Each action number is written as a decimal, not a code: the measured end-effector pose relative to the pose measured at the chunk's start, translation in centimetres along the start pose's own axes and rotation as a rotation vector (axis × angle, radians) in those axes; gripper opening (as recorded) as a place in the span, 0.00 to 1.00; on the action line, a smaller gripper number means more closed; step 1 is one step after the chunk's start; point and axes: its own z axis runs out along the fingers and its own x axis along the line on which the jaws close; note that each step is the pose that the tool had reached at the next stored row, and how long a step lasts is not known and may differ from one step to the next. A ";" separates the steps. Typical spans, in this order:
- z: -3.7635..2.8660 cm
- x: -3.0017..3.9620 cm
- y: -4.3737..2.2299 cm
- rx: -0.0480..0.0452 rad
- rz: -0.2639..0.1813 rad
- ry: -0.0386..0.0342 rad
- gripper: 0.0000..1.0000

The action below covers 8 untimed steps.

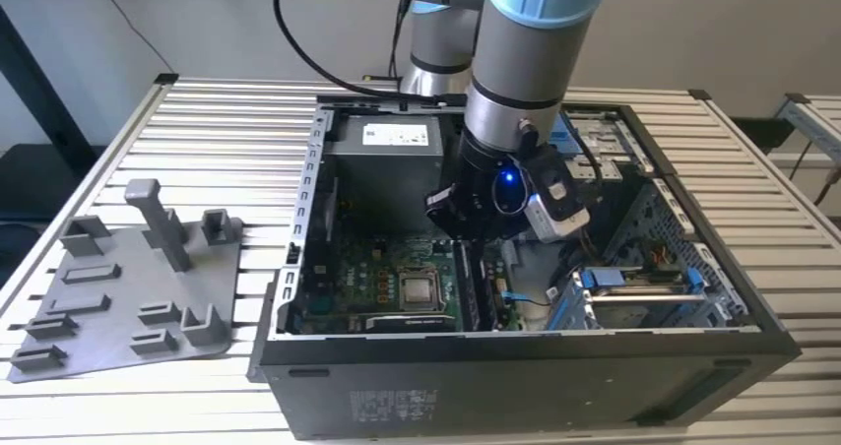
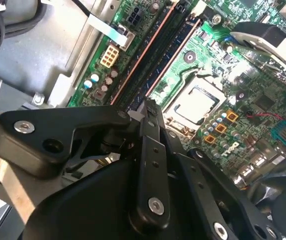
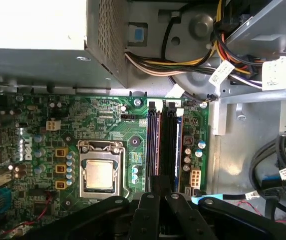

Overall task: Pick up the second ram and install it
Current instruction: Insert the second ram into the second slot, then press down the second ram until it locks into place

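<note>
On the exterior view's left, a grey plastic tray (image 1: 125,302) is lying on the slatted tabletop (image 1: 224,120), its upright pegs standing bare. Just beside it toward the right, the open computer case (image 1: 526,366) is sitting with its side off, and the green motherboard (image 1: 361,278) is showing at the bottom of it. The square processor socket (image 1: 420,289) is sitting on that board, and near it to the right the long memory slots (image 1: 476,283) are running front to back. The robot arm (image 1: 519,61) is reaching down into the case from above, and the gripper (image 1: 476,230) is hanging directly over those slots. In the first wrist view the socket (image 3: 99,174) is lying to one side of the slots, and a dark memory stick (image 3: 171,145) is standing on edge in one of them, between another stick with a reddish rim and the row of small capacitors. I cannot tell from here whether this stick is the second ram or the other one. In the second wrist view the gripper (image 2: 150,107) is pointing its black tip right at the near end of the slots (image 2: 157,55). The jaws are looking drawn narrow together, and they are pinching nothing.
</note>
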 end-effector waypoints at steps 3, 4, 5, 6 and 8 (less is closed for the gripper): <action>0.00 0.00 0.00 0.0004 0.000 0.0000 0.11; 0.00 0.00 0.00 0.0005 0.000 0.0000 0.11; 0.00 0.00 0.00 0.0007 0.000 0.0000 0.11; 0.00 0.00 0.00 0.0008 0.000 0.0000 0.11; 0.00 0.00 0.00 0.0011 0.000 0.0000 0.11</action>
